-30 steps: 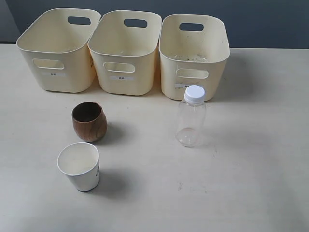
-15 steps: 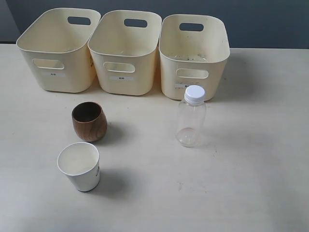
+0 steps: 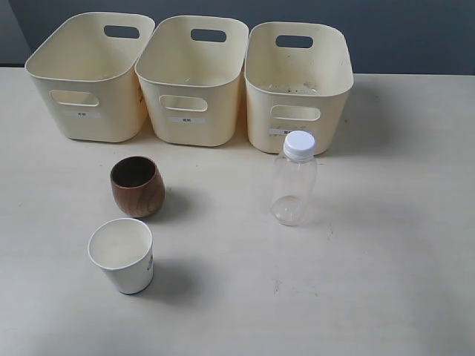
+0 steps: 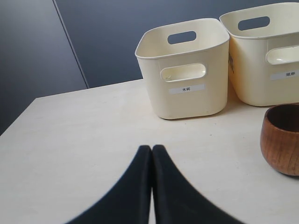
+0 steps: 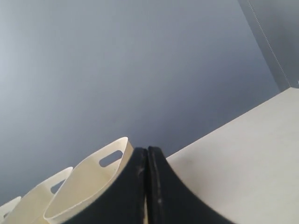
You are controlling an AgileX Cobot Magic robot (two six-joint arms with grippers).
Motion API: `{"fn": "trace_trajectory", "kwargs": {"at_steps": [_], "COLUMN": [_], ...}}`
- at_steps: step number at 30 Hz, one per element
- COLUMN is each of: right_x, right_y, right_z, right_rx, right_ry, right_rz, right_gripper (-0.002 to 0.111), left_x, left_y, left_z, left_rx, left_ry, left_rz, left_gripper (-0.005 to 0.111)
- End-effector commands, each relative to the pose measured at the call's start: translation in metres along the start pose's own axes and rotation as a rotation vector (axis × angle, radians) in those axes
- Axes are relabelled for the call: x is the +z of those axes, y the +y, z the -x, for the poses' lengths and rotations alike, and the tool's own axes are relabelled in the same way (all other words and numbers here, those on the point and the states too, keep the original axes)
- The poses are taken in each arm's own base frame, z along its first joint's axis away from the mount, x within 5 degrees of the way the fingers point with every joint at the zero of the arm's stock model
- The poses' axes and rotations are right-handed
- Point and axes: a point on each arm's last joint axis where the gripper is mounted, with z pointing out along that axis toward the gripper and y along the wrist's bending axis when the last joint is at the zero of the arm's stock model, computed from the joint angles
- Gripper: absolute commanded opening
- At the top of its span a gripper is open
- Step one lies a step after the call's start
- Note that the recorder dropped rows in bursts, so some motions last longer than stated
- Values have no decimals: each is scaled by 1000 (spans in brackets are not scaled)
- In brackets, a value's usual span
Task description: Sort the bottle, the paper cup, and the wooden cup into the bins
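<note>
Across the top of the frame, three cream plastic bins (image 3: 191, 81) with rounded corners. Below left, grainy wooden cup (image 3: 137, 186) and tapered paper cup (image 3: 122, 255); clear bottle (image 3: 294, 179) centre-right on matte surface (image 3: 386, 245). Left claw (image 4: 152, 150) and right claw (image 5: 147, 151) both pressed closed, empty.

Your exterior view looks down steeply from the front onto the table (image 3: 386, 222), with the bins (image 3: 191, 81) across the top of the frame. Your left wrist view sits low, just above the table, facing two bins and the wooden cup (image 4: 281, 140) at its right edge; both show in the exterior view too. Your right wrist view tilts upward, catching mostly grey wall (image 5: 140, 70) and bin rims at lower left.
</note>
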Motion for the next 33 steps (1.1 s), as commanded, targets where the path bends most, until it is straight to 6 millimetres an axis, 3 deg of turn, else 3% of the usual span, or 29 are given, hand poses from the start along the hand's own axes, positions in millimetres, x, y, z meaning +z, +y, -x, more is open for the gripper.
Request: {"fn": "trace_trajectory", "kwargs": {"at_steps": [1,7,13,17,21,26,33], "right_x": [-1,-13,-36,-35,-21,15,74], "right_y": [1,37,82,108,128,153,187], "right_z": [8,65,129,168,196,216,204], "right_rx": [59,9,-149,-275,-329,-477,-581], "right_ry": [-62,-237,-368,-422,-360,-130,336], "right_rz": [-3,106,201,202,205,227,463], "right_gripper": [-1,-1,-1,-1,-1,-1,-1], "left_x": [0,0,0,0,0,0,0], "left_y": [0,0,0,0,0,0,0], "left_z": [3,3,3,3,3,3,3], "left_rx": [-5,-5,-5,-5,-5,-5,-5], "left_ry": [-14,-14,-14,-14,-14,-14,-14], "left_rz": [-4,-4,-4,-4,-4,-4,-4], "left_gripper": [0,0,0,0,0,0,0]}}
